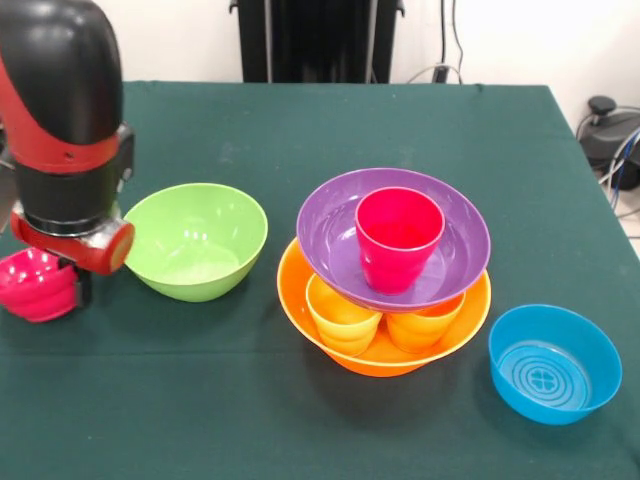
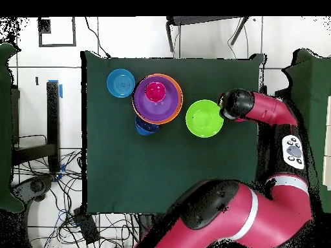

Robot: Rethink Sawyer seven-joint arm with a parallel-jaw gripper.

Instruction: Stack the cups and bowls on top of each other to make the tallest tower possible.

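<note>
The tower (image 1: 385, 270) stands mid-table: the big orange bowl (image 1: 300, 300) holds a yellow cup (image 1: 340, 315) and an orange cup (image 1: 420, 325). The purple bowl (image 1: 335, 220) rests on them, with a red cup (image 1: 398, 238) upright inside it. My gripper (image 1: 55, 285) is at the table's left side, shut on the rim of the small red bowl (image 1: 35, 287), which it holds tilted just above the cloth. The lime green bowl (image 1: 197, 240) sits upright between gripper and tower. The light blue bowl (image 1: 553, 362) sits right of the tower. The dark blue bowl (image 2: 145, 127) shows only overhead, against the tower. The light green cup is out of view.
The green-clothed table (image 1: 300, 430) reaches to the picture's bottom. The robot's arm (image 2: 258, 110) comes in overhead from the right. Cables and equipment lie off the table's far right corner (image 1: 610, 135).
</note>
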